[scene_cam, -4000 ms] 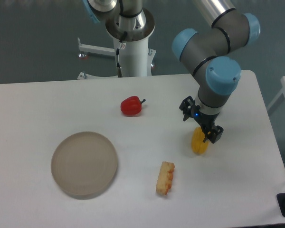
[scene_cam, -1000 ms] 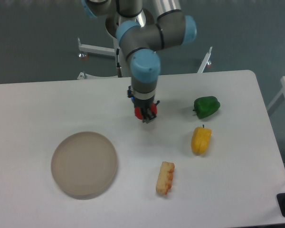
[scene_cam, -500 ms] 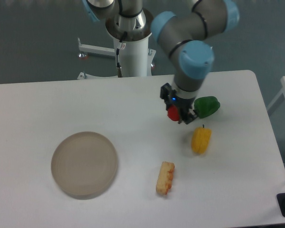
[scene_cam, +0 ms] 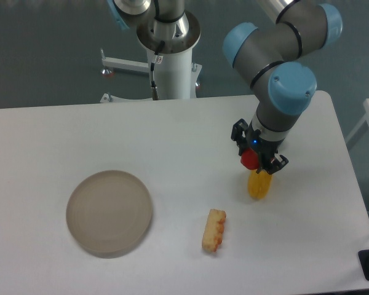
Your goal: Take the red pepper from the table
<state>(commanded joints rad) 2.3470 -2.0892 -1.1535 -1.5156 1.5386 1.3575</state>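
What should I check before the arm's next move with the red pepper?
1. Claw shut on the red pepper: ok, red shows between the fingers.
2. Pepper off the table: ok, it is held well above the table.
3. Space below: not ok, the yellow pepper lies right under the claw.
4. Plate free: ok, nothing on it.
5. Corn piece out of the way: ok, apart from the claw.
6. Green pepper: cannot tell, not visible now.
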